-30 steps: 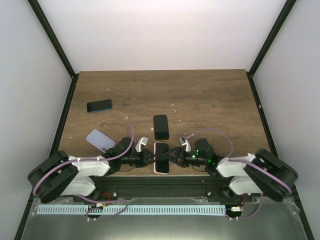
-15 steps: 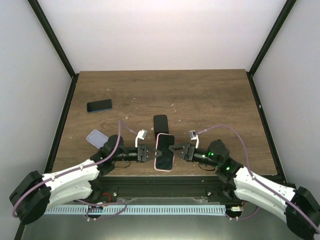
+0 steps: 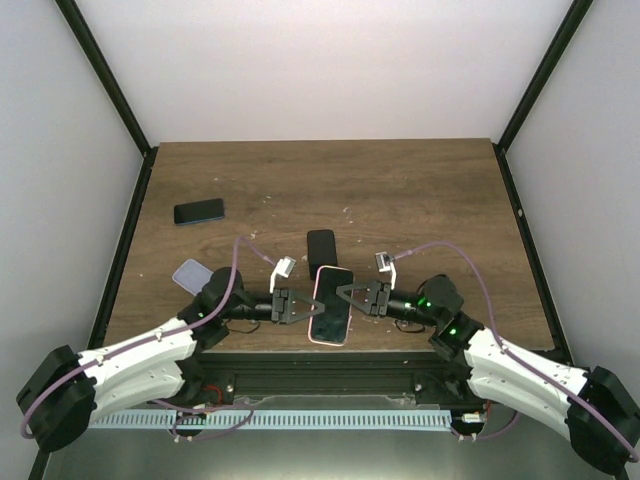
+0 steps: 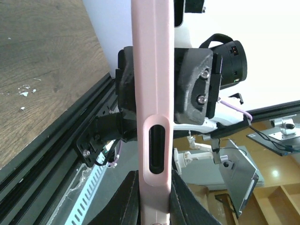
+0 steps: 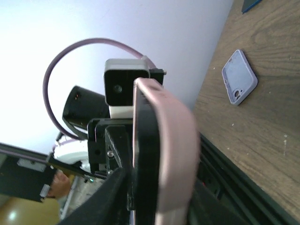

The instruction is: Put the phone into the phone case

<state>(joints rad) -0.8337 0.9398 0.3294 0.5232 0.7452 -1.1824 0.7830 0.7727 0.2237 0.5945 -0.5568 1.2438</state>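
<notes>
Table [image 3: 420, 190] wood-grain, walls [image 3: 300, 70] white; left end effector [image 3: 303, 305] clamps pink-cased phone, right end effector [image 3: 347, 297] closing on it [image 3: 330, 308].

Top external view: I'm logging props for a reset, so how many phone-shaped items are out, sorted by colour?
Pink: 1, the pink-cased phone
Lavender: 1, the lavender case
Black: 1, the black phone
Dark with a blue edge: 1, the blue-edged phone
Total: 4
</notes>
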